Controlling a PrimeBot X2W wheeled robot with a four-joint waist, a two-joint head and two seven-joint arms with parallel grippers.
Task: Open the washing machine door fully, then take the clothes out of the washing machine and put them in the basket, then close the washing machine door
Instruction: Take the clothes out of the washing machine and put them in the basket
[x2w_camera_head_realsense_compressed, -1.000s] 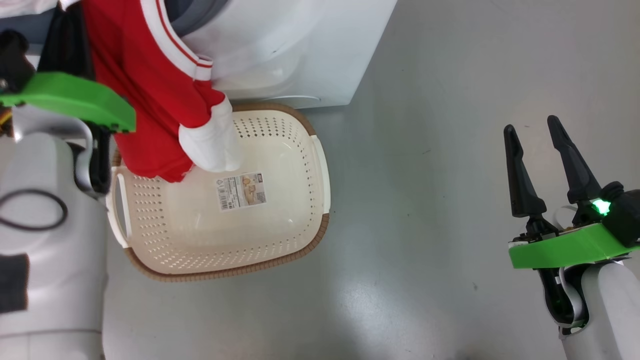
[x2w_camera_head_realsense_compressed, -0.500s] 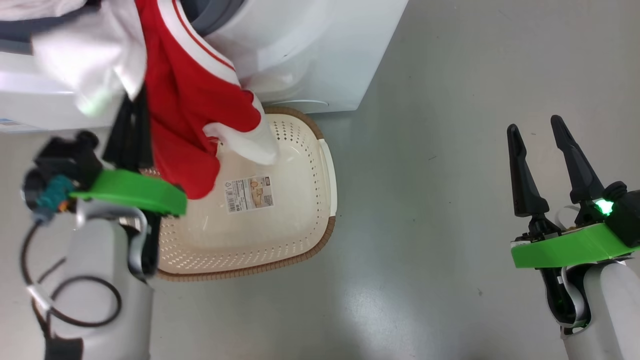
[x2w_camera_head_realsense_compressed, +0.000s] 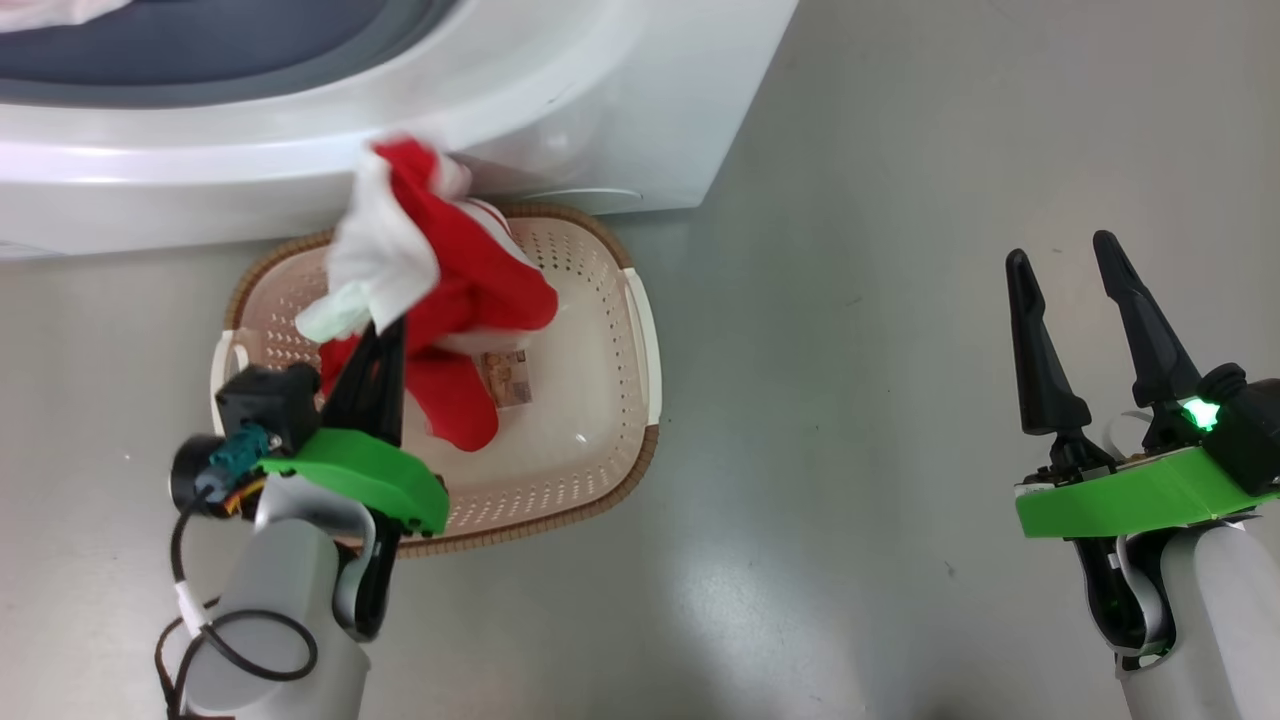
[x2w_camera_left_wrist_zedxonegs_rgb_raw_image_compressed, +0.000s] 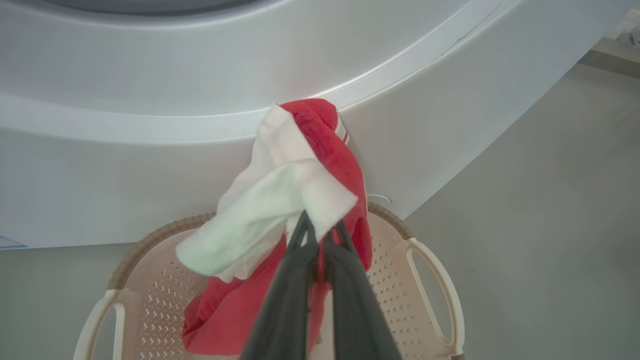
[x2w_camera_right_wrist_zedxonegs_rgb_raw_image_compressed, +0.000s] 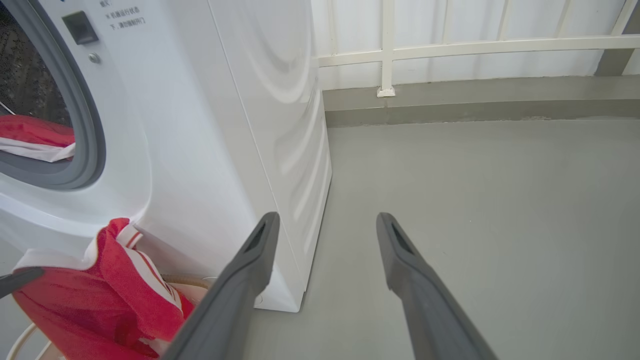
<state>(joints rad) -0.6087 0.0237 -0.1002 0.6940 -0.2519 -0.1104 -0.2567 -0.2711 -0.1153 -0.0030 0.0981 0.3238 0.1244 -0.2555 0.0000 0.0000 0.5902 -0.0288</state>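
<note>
A red garment with white panels (x2w_camera_head_realsense_compressed: 470, 290) hangs bunched over the cream basket (x2w_camera_head_realsense_compressed: 600, 420), its lower end reaching down inside. My left gripper (x2w_camera_head_realsense_compressed: 388, 328) is shut on the cloth's white part, just above the basket's left half. In the left wrist view its fingers (x2w_camera_left_wrist_zedxonegs_rgb_raw_image_compressed: 300, 260) pinch the garment (x2w_camera_left_wrist_zedxonegs_rgb_raw_image_compressed: 325, 150) in front of the washing machine (x2w_camera_left_wrist_zedxonegs_rgb_raw_image_compressed: 150, 165). More red clothes (x2w_camera_right_wrist_zedxonegs_rgb_raw_image_compressed: 30, 132) lie in the drum behind the grey ring (x2w_camera_right_wrist_zedxonegs_rgb_raw_image_compressed: 92, 140). My right gripper (x2w_camera_head_realsense_compressed: 1060, 247) stands open and empty over bare floor at the right. The washing machine door is out of view.
The basket (x2w_camera_left_wrist_zedxonegs_rgb_raw_image_compressed: 435, 280) stands on the grey floor right against the washing machine's (x2w_camera_head_realsense_compressed: 600, 120) front lower corner. A white railing and wall (x2w_camera_right_wrist_zedxonegs_rgb_raw_image_compressed: 450, 47) run behind the machine. Open floor (x2w_camera_right_wrist_zedxonegs_rgb_raw_image_compressed: 475, 200) stretches to the machine's right.
My left gripper has come down and away from the machine's opening with the garment, which now hangs over and into the basket. The right arm has not moved.
</note>
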